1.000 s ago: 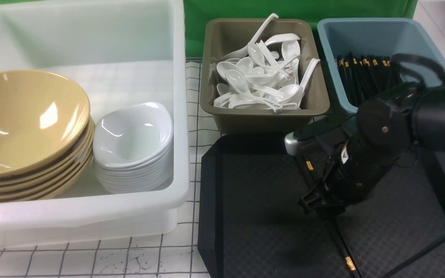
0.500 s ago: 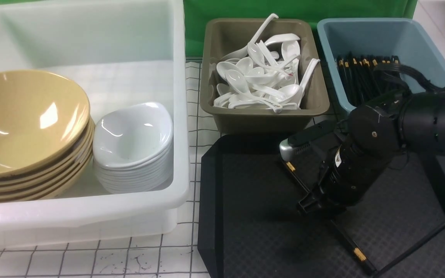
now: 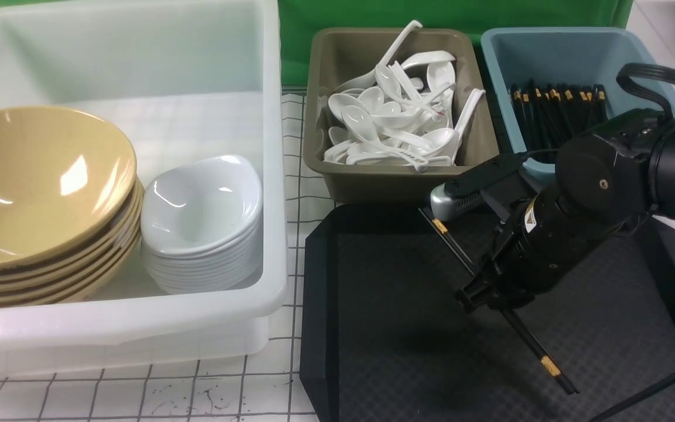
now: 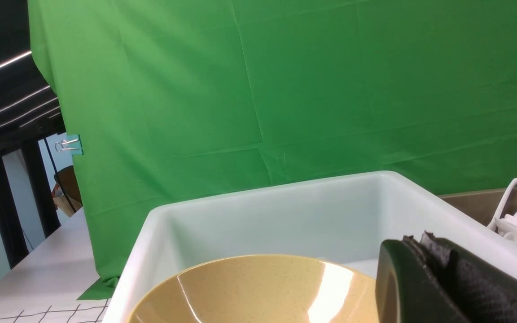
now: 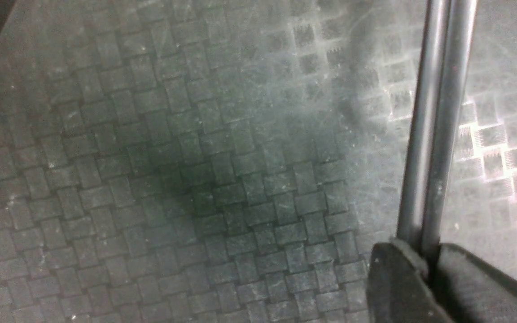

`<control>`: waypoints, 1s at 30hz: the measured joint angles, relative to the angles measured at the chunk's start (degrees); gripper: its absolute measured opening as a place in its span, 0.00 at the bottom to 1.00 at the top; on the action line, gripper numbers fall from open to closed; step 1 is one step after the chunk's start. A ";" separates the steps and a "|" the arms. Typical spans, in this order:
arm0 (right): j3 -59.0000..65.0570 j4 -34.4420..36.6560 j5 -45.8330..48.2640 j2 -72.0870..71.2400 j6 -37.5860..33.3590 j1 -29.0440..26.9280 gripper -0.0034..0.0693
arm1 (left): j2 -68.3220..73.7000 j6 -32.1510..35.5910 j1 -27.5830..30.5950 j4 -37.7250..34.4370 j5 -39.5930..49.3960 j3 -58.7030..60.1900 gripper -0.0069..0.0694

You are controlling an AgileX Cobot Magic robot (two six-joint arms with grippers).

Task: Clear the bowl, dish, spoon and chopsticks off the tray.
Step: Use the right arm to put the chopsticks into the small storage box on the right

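Two chopsticks [image 3: 549, 366], front view: pinched mid-length by the right gripper [image 3: 486, 296], slanting over the tray [image 3: 384, 328]; nothing else seen on it. Left wrist view: left gripper [image 4: 420, 251] closed on nothing, on the near side of the white tub [image 4: 285, 202]. Right wrist view: pads clamp both sticks. Judged: only the chopsticks remain to bin.

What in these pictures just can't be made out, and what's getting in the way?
- Chopsticks: middle stretch, front view, hidden behind the right arm.
- Right gripper: right wrist view, mostly cut off by the picture's edge.
- Left gripper: left wrist view, cut off likewise.
- Yellow bowls: front view, left edge crops the stack.
- Tray: front view, partly behind the arm.
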 joint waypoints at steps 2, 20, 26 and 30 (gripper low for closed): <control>0.00 0.35 0.17 0.00 -0.53 0.00 0.23 | 0.00 0.00 0.00 0.00 0.00 0.00 0.08; -1.15 5.68 3.10 -3.54 -7.53 1.47 0.23 | 0.00 0.00 0.00 0.05 -0.07 0.00 0.08; -9.26 -1.25 4.49 -9.78 -7.99 1.47 0.23 | 0.00 0.00 0.00 0.05 -0.07 0.00 0.08; -16.62 -11.04 1.12 -9.92 -7.37 -2.21 0.23 | 0.00 0.00 0.00 0.05 -0.07 0.00 0.08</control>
